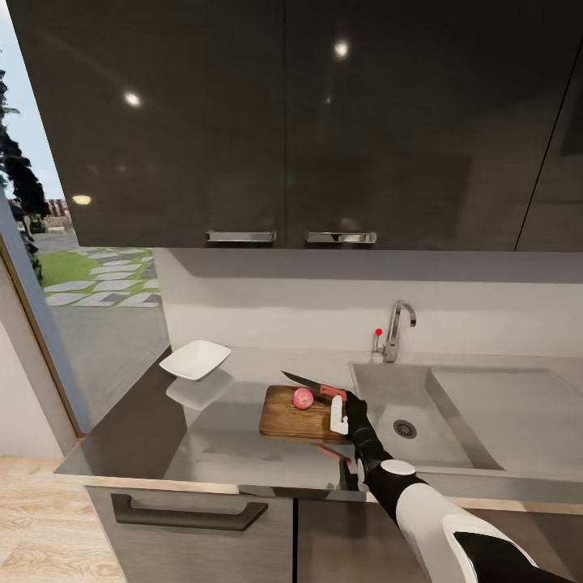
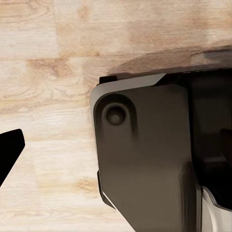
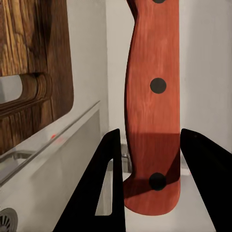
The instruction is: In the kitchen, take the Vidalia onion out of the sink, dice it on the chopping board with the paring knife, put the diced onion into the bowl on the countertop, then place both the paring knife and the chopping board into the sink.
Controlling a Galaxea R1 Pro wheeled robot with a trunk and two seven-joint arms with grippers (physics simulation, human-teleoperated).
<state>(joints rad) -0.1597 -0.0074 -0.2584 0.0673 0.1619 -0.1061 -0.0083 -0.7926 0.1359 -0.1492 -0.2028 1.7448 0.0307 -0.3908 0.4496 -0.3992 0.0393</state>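
Right gripper: fingers clamped on the paring knife handle.
Left gripper: cannot tell.
Vidalia onion: whole, on the chopping board.
Risk: round onion may roll under the blade.

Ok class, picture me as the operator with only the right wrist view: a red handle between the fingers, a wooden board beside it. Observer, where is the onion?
Observer: The Vidalia onion sits whole on the chopping board, near its far edge.
Operator: And the blade?
Observer: The paring knife has its dark blade pointing left, just beyond the onion. I cannot tell if they touch.
Operator: The bowl?
Observer: The white bowl is on the countertop, left of the board, with nothing in it.
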